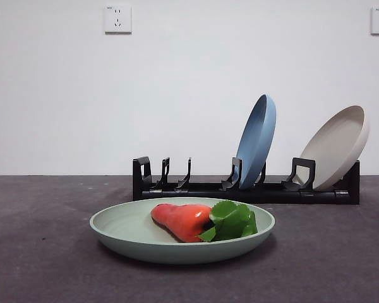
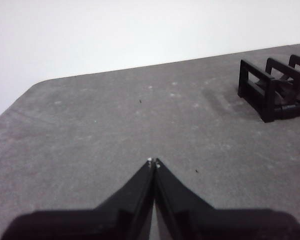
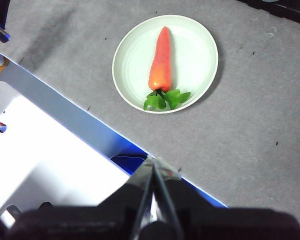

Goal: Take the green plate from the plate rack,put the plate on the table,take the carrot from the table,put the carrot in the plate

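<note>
front view: one green plate (image 1: 145, 237) lies flat on the bench (image 1: 44, 252) before the plate rack (image 1: 202, 188); one carrot (image 1: 180, 221) rests inside it, so the task looks finished. two plates remain racked.

left wrist view: left end effector (image 2: 153, 162) pressed together, empty, rack well apart.

right wrist view: right end effector (image 3: 154, 162) pressed together, empty, plate and carrot well ahead.

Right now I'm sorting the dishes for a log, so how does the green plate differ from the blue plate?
The green plate lies flat on the table; the blue plate stands on edge in the plate rack. The green plate holds the carrot; the blue plate holds nothing. One is pale sage, the other blue. Both are round, shallow and matte.
</note>
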